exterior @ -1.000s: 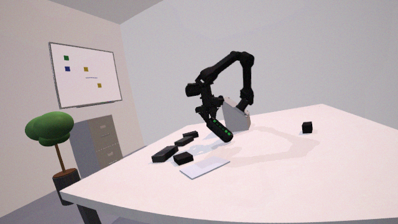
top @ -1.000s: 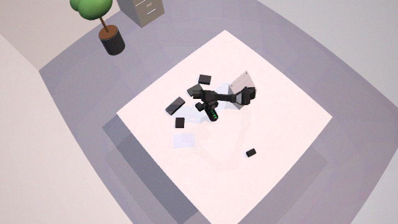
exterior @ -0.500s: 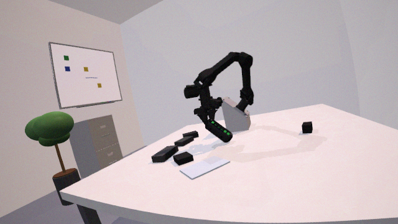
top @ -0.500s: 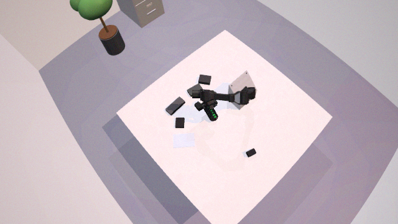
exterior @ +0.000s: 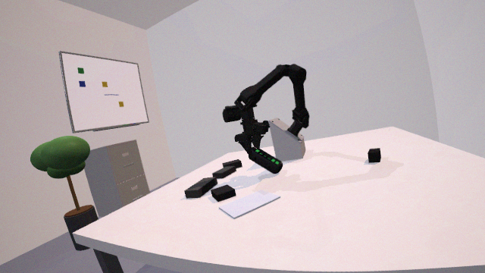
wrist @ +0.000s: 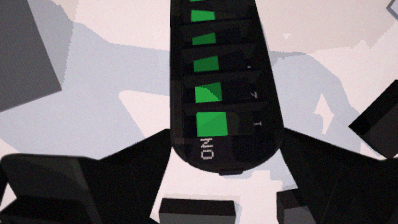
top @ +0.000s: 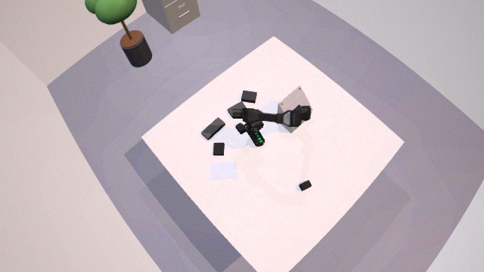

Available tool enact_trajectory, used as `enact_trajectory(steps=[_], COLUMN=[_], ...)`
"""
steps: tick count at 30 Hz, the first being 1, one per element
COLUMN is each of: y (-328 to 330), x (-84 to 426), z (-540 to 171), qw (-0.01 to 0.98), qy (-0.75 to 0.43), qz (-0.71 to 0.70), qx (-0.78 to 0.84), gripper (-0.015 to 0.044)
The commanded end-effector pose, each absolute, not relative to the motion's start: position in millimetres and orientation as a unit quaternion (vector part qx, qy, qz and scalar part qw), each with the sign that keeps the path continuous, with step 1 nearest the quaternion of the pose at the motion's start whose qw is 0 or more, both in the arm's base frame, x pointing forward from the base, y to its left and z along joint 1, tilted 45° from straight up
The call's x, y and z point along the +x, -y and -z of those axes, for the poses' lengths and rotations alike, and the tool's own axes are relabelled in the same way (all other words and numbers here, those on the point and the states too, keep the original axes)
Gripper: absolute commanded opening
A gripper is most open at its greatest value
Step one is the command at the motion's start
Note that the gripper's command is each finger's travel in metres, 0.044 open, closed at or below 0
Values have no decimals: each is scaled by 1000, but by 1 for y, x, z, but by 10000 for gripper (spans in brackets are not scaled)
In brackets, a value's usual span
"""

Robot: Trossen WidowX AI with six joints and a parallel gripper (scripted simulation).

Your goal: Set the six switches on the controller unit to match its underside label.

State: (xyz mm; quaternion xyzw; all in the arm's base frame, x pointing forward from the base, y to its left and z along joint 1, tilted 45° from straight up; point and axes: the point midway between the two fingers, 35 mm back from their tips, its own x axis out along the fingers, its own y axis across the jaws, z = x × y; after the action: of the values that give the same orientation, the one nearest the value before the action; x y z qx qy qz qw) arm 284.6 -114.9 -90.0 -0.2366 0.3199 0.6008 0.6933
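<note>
The dark grey controller unit (top: 259, 141) (exterior: 270, 164) (wrist: 240, 112) hangs tilted above the bench, one end raised at my fingers and the far end lower. My gripper (exterior: 251, 149) (wrist: 224, 134) is shut on its near end, a finger on each long side. The switches face up: green ends show on the left in the wrist view, beside the "ON" print. The green at switch 1 looks largest and brightest; those farther along look smaller or shaded, and their exact settings are hard to tell. The far end is cut off at the wrist view's top. The underside label is hidden.
Dark modules lie left of the arm: a long one (top: 213, 128) (exterior: 201, 187), a small block (top: 218, 149) (exterior: 223, 192), and two farther back (top: 249, 96) (top: 235, 109). A pale sheet (top: 223, 171) (exterior: 250, 205) lies nearby. Another block (top: 305, 185) (exterior: 374, 155) stands apart.
</note>
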Motion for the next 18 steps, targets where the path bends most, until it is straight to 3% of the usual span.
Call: enact_trajectory(steps=[1, 18], y=[107, 106], x=[284, 283], z=[96, 109], qw=[690, 690], qy=[-314, -314], qz=[-611, -611], qx=[-228, -228], gripper=[338, 338])
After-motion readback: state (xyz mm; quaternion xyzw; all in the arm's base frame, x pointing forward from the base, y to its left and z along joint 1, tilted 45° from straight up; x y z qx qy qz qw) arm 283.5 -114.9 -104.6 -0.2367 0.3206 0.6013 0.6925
